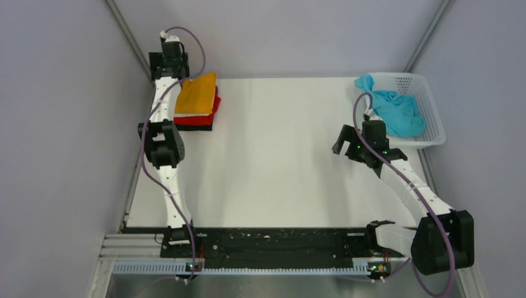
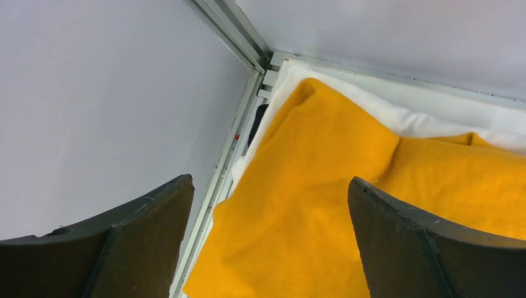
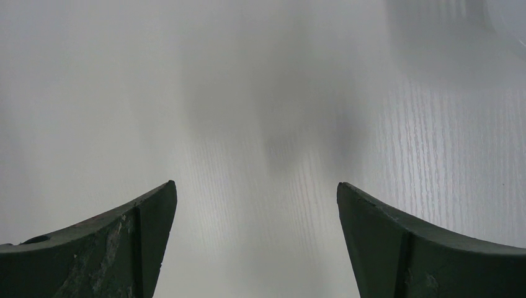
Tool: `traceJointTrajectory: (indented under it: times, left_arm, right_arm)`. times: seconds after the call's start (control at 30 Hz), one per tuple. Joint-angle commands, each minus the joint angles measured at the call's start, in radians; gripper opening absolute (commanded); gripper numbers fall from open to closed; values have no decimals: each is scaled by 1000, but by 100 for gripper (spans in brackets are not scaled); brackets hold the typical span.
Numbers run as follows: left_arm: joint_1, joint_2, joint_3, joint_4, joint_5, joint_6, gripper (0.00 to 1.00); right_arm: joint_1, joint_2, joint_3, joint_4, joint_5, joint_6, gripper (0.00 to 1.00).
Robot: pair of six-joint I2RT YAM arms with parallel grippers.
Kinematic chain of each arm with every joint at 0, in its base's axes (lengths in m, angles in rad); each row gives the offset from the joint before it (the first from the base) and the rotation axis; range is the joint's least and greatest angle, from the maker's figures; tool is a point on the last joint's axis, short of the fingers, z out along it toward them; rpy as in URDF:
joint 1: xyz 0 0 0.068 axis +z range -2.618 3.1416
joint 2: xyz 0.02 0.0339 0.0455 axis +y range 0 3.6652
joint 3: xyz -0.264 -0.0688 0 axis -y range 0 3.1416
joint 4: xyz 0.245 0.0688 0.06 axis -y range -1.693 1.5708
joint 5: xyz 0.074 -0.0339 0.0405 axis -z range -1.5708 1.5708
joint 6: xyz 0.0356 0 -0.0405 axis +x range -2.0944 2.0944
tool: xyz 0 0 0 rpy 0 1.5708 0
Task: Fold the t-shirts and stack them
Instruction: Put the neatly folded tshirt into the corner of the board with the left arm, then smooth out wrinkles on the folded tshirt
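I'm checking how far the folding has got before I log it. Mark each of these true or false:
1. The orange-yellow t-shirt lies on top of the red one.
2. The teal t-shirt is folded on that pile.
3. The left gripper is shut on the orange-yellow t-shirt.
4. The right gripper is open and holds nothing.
1. True. The orange-yellow t-shirt lies folded on the red t-shirt.
2. False. The teal t-shirt lies crumpled in the white basket at the far right, partly over its rim.
3. False. The left gripper has its jaws open above that shirt.
4. True. The right gripper is open over the bare table.
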Motion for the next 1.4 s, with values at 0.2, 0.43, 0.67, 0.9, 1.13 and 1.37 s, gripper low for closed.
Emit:
traceJointTrajectory:
  times: [0.2, 0.43, 0.67, 0.9, 1.13, 1.37]
  left_arm:
    - [6, -318, -214, 80, 70, -252, 99]
    - [5, -548, -456, 91, 225, -381, 99]
    - [3, -739, -746, 287, 318, -390, 99]
    - [22, -381, -337, 119, 482, -292, 99]
    - [64, -143, -140, 179, 569, -259, 99]
    - [128, 16, -26, 237, 630, -269, 99]
  right_arm:
    - [-6, -92, 20, -20, -1, 3, 99]
    - [-5, -207, -4, -64, 0, 17, 99]
    - [-5, -301, -6, -108, -1, 14, 99]
    - [-5, -321, -27, -104, 51, 33, 99]
    - [-5, -297, -9, -76, 95, 36, 99]
    - [-5, -272, -1, -43, 98, 44, 99]
